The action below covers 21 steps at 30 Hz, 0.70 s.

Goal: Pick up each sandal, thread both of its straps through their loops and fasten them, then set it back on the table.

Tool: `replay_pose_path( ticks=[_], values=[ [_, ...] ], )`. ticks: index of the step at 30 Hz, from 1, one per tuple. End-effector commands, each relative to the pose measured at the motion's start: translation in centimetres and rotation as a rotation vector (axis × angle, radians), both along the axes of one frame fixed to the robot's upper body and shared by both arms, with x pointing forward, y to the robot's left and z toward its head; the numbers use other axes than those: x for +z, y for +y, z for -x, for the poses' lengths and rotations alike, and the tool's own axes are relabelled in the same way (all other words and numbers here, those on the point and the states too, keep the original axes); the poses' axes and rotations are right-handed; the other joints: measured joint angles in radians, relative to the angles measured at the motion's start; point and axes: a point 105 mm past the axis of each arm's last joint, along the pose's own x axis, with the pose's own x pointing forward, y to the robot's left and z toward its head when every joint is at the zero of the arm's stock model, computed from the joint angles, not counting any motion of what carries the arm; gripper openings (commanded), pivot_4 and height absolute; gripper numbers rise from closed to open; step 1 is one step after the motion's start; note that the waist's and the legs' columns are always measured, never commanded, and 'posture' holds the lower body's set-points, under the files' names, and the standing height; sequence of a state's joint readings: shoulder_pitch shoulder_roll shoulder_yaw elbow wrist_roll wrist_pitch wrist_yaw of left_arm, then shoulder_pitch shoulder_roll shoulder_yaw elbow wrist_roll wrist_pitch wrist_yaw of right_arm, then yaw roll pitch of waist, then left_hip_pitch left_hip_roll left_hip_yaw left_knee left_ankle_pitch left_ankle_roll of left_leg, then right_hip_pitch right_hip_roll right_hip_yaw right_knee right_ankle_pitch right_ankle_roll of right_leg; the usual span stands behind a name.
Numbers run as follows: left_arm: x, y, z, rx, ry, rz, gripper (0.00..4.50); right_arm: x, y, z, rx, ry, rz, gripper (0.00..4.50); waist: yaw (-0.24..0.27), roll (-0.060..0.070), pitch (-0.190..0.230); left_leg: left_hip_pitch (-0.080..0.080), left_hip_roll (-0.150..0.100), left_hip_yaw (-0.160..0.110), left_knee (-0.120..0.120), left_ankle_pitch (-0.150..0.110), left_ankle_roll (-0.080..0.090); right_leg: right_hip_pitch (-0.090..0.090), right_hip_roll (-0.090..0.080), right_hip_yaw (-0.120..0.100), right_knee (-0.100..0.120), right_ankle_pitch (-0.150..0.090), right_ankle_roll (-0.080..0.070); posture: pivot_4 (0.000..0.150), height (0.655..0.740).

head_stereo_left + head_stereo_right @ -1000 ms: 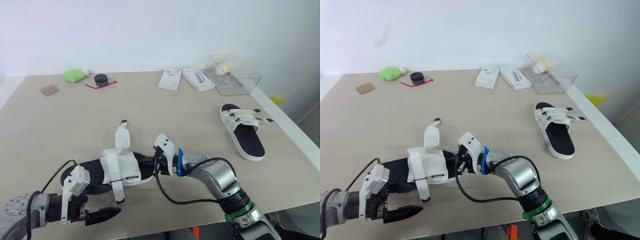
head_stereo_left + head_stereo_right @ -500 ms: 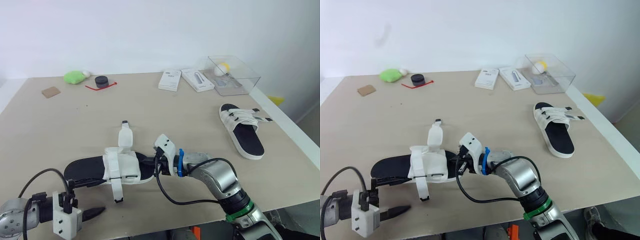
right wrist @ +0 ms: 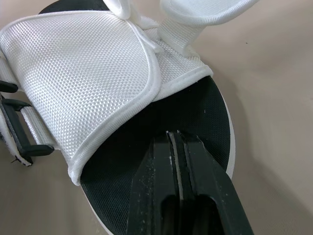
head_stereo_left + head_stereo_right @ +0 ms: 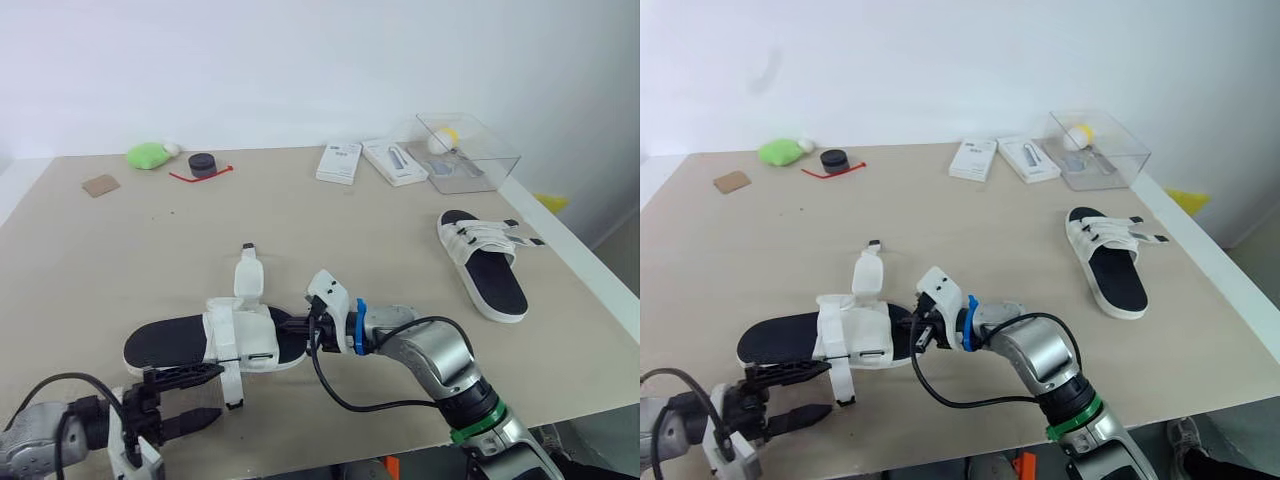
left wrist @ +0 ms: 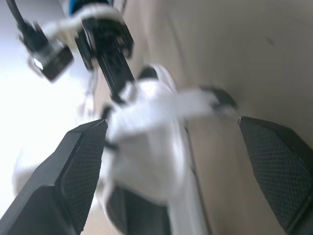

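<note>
- Our left hand (image 4: 220,392) hovers low over the near edge of the tabletop (image 4: 150,250). It is empty and its fingers are spread wide, with the tips just beside the hanging strap (image 4: 232,385).
- The near sandal (image 4: 240,335) lies flat before us. We judge it light, with a stiff sole, a soft woven upper and floppy straps — best pinched at a strap tip.
- Our right hand (image 3: 175,134) reaches in at the toe end, its fingers closed together over the black footbed.
- The second sandal (image 4: 485,262) lies well apart — far right.
</note>
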<state>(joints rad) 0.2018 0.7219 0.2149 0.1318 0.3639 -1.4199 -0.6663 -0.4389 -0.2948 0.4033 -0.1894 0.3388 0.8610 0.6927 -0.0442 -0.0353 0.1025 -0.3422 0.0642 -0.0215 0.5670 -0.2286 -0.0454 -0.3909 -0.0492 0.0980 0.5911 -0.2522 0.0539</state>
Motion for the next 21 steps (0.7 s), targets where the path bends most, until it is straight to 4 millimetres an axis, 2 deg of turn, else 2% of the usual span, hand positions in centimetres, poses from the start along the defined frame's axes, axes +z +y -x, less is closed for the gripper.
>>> replay_pose_path(
  ticks=[1, 5, 21],
  values=[
    [0.9, -0.8, -0.7, -0.008, -0.052, 0.016, 4.42, -1.1, -0.6, -0.2, -0.025, 0.029, 0.043, 0.0, 0.0, 0.0, 0.0, 0.0, 0.0, 0.0, 0.0, 0.0, 0.0, 0.0, 0.0, 0.0, 0.001, 0.0, 0.001, 0.15, 0.74],
    [1.3, -1.2, -1.1, -0.016, -0.061, 0.022, 4.42, -1.1, -0.6, -0.3, -0.028, 0.027, 0.043, 0.0, 0.0, -0.001, 0.0, 0.0, 0.0, -0.001, 0.0, 0.0, 0.0, 0.0, 0.0, 0.0, 0.001, 0.005, 0.01, 0.15, 0.74],
    [2.2, -0.1, -1.9, 0.009, -0.115, -0.002, 4.42, -1.1, -0.3, -0.2, -0.025, 0.029, 0.036, 0.0, 0.0, -0.001, 0.0, 0.0, 0.0, -0.002, 0.0, 0.0, 0.0, 0.0, 0.0, -0.001, 0.0, 0.006, 0.011, 0.15, 0.74]
  ],
)
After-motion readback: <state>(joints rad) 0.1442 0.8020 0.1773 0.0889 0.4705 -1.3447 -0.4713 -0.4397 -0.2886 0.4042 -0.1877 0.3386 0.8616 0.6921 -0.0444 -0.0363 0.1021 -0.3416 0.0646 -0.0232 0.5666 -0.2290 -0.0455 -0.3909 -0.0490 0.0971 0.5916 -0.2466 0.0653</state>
